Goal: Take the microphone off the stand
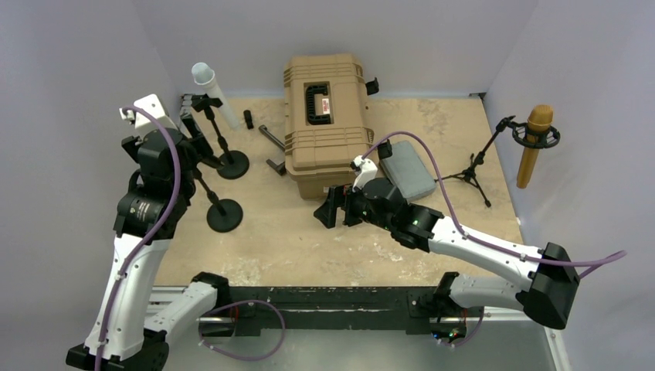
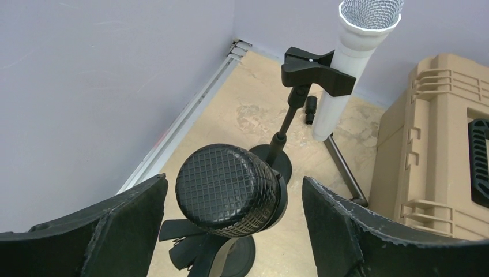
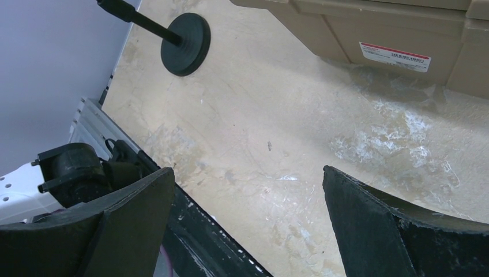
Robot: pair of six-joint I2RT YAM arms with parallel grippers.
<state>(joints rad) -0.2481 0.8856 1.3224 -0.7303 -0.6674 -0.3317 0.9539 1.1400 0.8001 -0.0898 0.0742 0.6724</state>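
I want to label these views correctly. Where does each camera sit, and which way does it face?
Top external: above, behind the arms, looking down on the table; both arms show.
Left wrist: over the left gripper, facing the black microphone; its fingers show.
Right wrist: over the right gripper, facing the table; its fingers show.
Shared: the tan case, in all three.

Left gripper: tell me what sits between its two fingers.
The mesh head of the black microphone sits between the fingers of the left gripper, with a gap on each side and neither finger touching it. The left wrist view shows this.
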